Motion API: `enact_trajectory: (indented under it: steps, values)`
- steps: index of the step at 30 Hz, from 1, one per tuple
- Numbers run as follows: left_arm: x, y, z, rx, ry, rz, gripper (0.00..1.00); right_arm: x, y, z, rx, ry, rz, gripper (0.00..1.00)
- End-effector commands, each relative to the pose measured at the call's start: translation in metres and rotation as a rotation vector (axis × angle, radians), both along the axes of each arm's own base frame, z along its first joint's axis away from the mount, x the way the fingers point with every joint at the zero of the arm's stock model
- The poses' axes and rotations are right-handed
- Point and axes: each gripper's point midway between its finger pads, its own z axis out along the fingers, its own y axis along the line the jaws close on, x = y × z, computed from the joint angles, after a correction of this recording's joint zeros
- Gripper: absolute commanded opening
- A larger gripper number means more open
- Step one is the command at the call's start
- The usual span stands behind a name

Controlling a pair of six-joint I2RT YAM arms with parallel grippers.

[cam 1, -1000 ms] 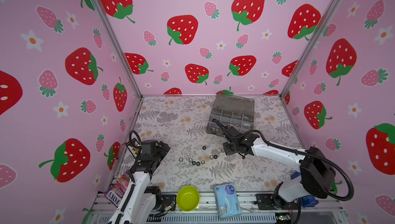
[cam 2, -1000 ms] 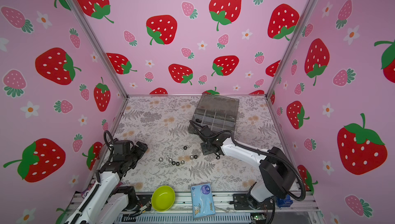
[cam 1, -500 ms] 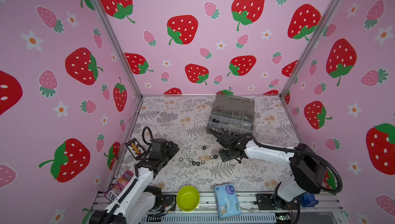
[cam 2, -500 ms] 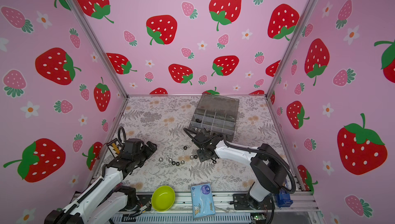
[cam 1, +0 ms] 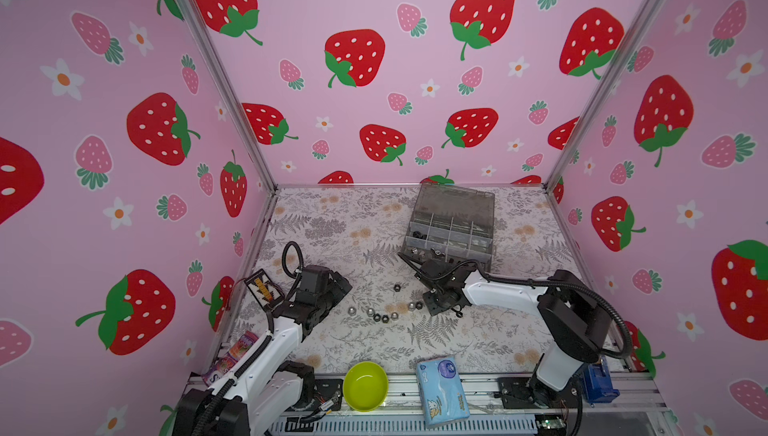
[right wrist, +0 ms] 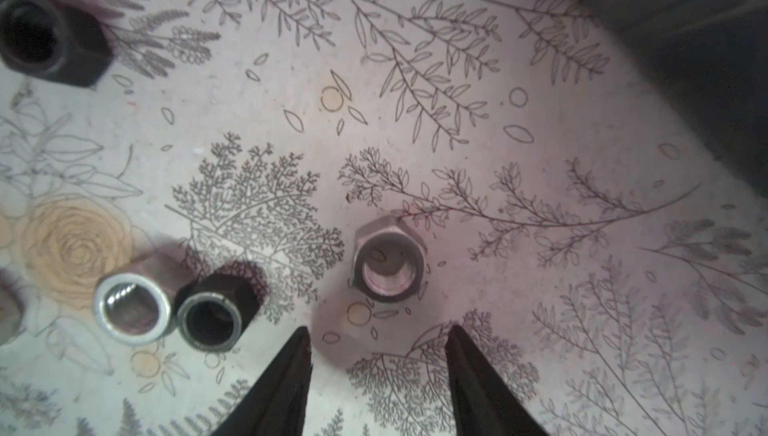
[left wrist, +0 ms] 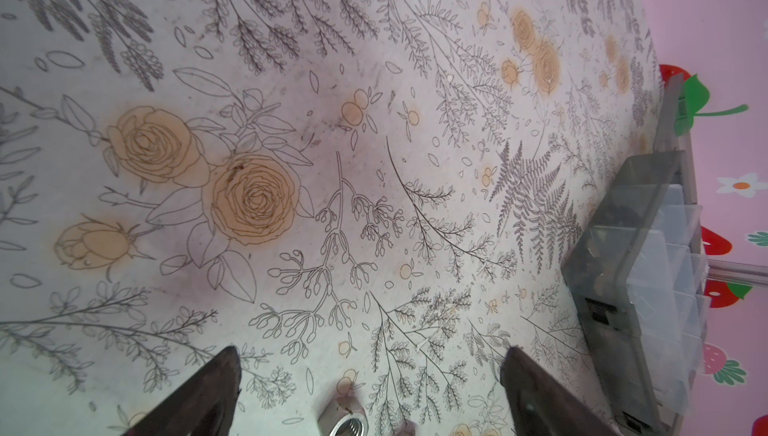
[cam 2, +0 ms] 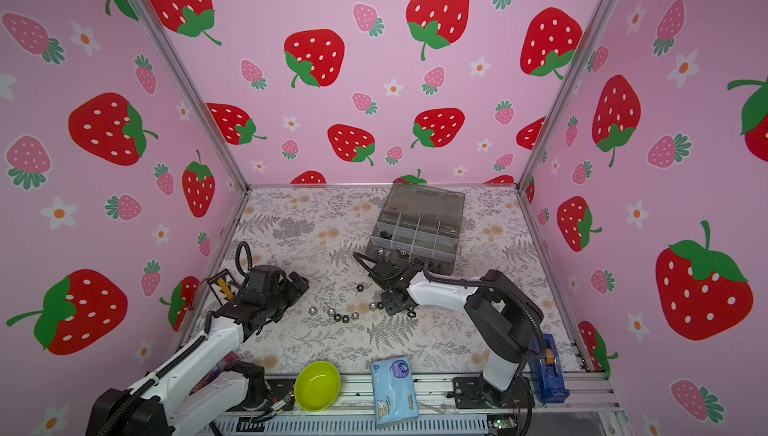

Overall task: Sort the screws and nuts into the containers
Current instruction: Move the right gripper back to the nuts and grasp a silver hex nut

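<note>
A row of several black and silver nuts (cam 1: 385, 316) (cam 2: 345, 317) lies mid-mat, with one black nut (cam 1: 397, 287) apart behind it. The grey organizer box (cam 1: 451, 221) (cam 2: 419, 226), holding the containers, stands open at the back right. My right gripper (cam 1: 436, 308) (right wrist: 378, 336) hangs low at the row's right end, open and empty. A silver hex nut (right wrist: 389, 261) sits just beyond its tips, and a silver nut (right wrist: 131, 307) and a black nut (right wrist: 212, 313) lie off to one side. My left gripper (cam 1: 337, 284) (left wrist: 372, 355) is wide open at the row's left end, over a silver nut (left wrist: 343, 419).
A lime-green bowl (cam 1: 365, 386) and a blue tissue pack (cam 1: 442, 390) sit on the front rail. A snack packet (cam 1: 232, 357) and a small card (cam 1: 262, 288) lie by the left wall. A blue device (cam 1: 598, 380) stands at the front right. Pink walls close three sides.
The left arm has swung in from the left wall toward the row of nuts. The right gripper has moved from beside the box down to the row's right end.
</note>
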Motion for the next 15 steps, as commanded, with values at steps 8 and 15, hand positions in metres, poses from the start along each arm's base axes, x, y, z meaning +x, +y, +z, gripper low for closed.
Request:
enact_trajectory:
  steps: [8, 15]
  values:
    - [0.011, 0.001, 0.014, 0.013, -0.036, 0.014, 0.99, 0.024, 0.003, -0.007, 0.013, -0.015, -0.04, 0.46]
    - [0.011, 0.001, 0.014, 0.014, -0.036, 0.012, 0.99, 0.021, -0.001, -0.019, 0.006, 0.021, -0.053, 0.39]
